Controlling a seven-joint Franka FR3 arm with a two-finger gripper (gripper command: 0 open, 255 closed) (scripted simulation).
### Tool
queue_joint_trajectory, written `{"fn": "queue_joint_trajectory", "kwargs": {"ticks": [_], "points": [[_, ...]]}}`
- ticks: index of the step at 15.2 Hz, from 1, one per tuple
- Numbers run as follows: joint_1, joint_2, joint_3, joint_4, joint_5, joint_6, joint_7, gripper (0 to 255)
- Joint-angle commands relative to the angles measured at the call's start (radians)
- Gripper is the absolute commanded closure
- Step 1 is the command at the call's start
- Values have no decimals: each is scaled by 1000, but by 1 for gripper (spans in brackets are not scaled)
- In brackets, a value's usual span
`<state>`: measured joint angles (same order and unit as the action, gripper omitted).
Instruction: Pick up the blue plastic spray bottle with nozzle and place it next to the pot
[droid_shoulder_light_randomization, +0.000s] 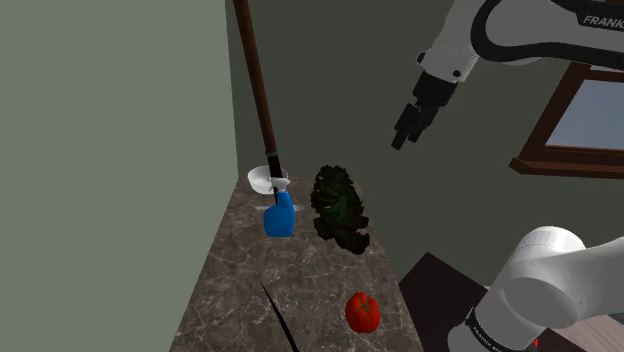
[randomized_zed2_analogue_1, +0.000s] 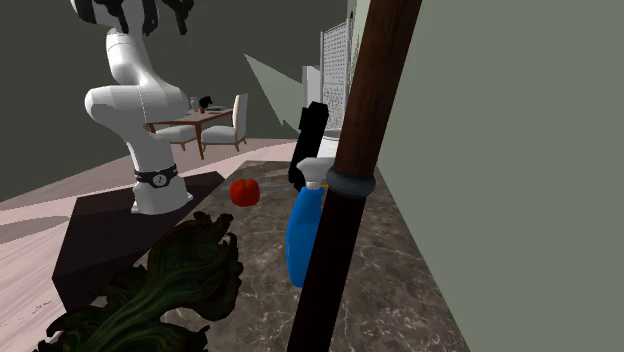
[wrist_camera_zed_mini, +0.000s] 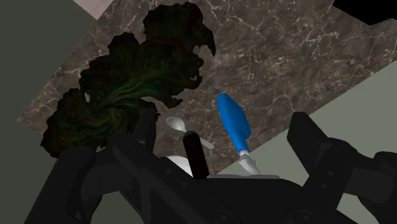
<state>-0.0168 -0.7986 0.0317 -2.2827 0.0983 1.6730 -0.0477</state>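
While the gripper (droid_shoulder_light_randomization: 403, 135) hangs released in the air, its black fingers (wrist_camera_zed_mini: 305, 137) standing apart and clasping nothing, we see the blue spray bottle (droid_shoulder_light_randomization: 279, 217) upright toward the far end of the dark marbled counter (droid_shoulder_light_randomization: 300, 275), well below the gripper and to its left in the shoulder view. We find the white pot (droid_shoulder_light_randomization: 260, 180) just behind the bottle, where a long brown pole (droid_shoulder_light_randomization: 255, 80) rises, and a dark leafy vegetable (droid_shoulder_light_randomization: 338, 205) just right of the bottle. A red tomato (droid_shoulder_light_randomization: 362, 312) lies well apart, at the near end.
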Motion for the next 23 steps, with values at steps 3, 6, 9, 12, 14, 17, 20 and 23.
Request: {"fn": "queue_joint_trajectory", "kwargs": {"ticks": [3, 6, 9, 12, 14, 17, 20, 23], "points": [[14, 77, 0, 21, -5, 41, -38, 0], [34, 193, 2, 62, -12, 95, -92, 0], [52, 311, 7, 114, -19, 140, -144, 0], [69, 430, 14, 175, -27, 176, -192, 0], [79, 508, 21, 221, -34, 195, -222, 0], [94, 626, 34, 298, -46, 216, -264, 0], [109, 744, 48, 383, -63, 227, -303, 0], [124, 862, 64, 477, -84, 230, -337, 0]]}}
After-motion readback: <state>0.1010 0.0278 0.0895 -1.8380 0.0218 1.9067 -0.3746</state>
